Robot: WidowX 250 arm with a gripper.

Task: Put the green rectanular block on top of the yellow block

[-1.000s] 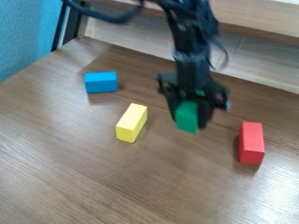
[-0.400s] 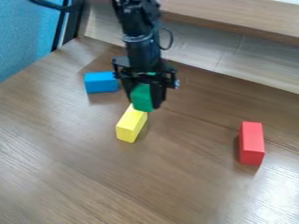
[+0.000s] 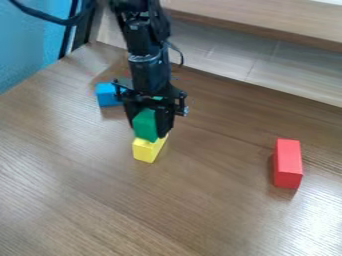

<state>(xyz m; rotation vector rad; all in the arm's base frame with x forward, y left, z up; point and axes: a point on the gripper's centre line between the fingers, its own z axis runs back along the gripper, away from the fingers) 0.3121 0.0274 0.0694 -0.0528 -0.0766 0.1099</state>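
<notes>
The desk (image 3: 200,210) is a brown wood-grain surface, its far edge and left edge meeting at the far left corner. Beyond the left edge stands a blue panel (image 3: 30,45); beyond the far edge lies pale wood boarding (image 3: 294,70). A dark upright post (image 3: 83,25) stands just behind the far left corner.

The black arm (image 3: 148,65) comes in over the far edge, nearer the far left corner than the right end of that edge, and hangs nearly upright. A black cable (image 3: 50,19) loops out from its upper part toward the left edge.

The tool (image 3: 149,132) points down over the desk and is pinching the green block (image 3: 144,125) between its two fingers. The green block is held upright above the far part of the yellow block (image 3: 146,151) and hides that part. Whether the two blocks touch cannot be determined.

The red block (image 3: 288,164) lies well apart from the others, toward the right side of the desk, its length running roughly from far to near. The yellow block lies flat and slightly aslant. The blue block (image 3: 107,95) lies nearest the far left corner, partly hidden behind the tool.
</notes>
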